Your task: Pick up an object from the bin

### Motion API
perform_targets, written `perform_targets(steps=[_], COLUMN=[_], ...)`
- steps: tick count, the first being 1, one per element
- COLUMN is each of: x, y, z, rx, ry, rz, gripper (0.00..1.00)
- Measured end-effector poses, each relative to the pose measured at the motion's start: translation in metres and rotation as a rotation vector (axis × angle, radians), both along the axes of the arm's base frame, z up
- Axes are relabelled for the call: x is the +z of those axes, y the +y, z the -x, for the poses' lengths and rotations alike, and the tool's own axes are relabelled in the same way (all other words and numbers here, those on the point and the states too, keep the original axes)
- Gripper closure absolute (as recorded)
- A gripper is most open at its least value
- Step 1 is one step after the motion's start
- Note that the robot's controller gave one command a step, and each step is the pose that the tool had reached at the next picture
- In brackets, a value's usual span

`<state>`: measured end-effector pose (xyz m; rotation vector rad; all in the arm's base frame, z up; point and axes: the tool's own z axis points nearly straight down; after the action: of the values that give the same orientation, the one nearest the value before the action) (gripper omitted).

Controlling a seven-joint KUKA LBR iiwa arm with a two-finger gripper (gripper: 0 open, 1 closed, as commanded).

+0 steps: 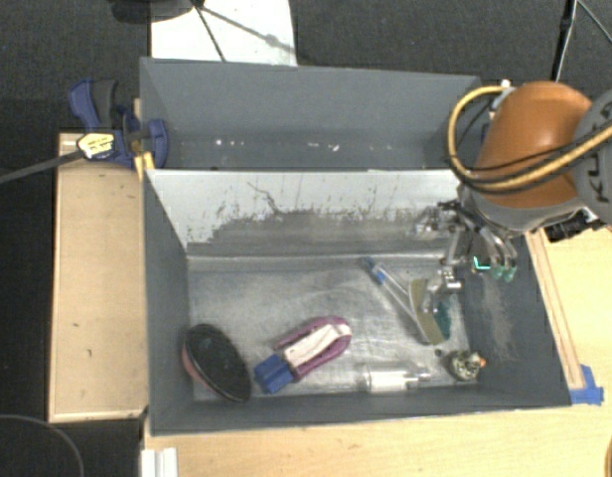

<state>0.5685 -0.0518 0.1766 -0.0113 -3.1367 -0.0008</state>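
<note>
Grey metal bin (167, 296), floor scuffed, contents noted from the left across. A black oval flat disc (217, 363) lies at 8 o'clock of the floor, in the corner by the left wall. Just beside it, at its 3 o'clock, a purple and white elongated packet with a blue end (308, 349) lies slantwise, blue end toward the disc; contact between the two cannot be confirmed. A thin blue and grey pen-like stick (381, 274) lies at 1 o'clock of the floor centre, near the back wall, angled down toward 4 o'clock. A small white cylinder (390, 379) lies flat at 5 o'clock, close to the front wall and apart from the packet. An olive and teal flat piece (428, 322) lies at 3 o'clock of the floor, its long side running roughly 12 to 6. The gripper (448, 288) stands low in the bin at the 12 o'clock end of that piece, directly over it; whether it touches the piece cannot be told, nor whether the pincer is spread or pressed together. A small dark round object with pale flecks (465, 366) sits at 4 o'clock, near the front right corner, just below the olive and teal flat piece and apart from it. An orange dome cover (530, 142), looped with cables, sits on the wrist above the bin's right wall at 2 o'clock
</note>
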Motion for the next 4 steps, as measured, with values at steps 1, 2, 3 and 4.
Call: perform_targets(steps=[1,2,3,4], x=[-0.100,-0.033,-0.091,-0.089], y=[0.012,0.100,0.129,0.129], z=[0.023,0.068,0.068,0.067], rx=[0.164,0.388,0.672,0.671], ry=[-0.001,-0.008,-0.005,-0.007], rz=[-0.001,-0.003,-0.003,-0.002], gripper=[0.00,0.00,0.00,1.00])
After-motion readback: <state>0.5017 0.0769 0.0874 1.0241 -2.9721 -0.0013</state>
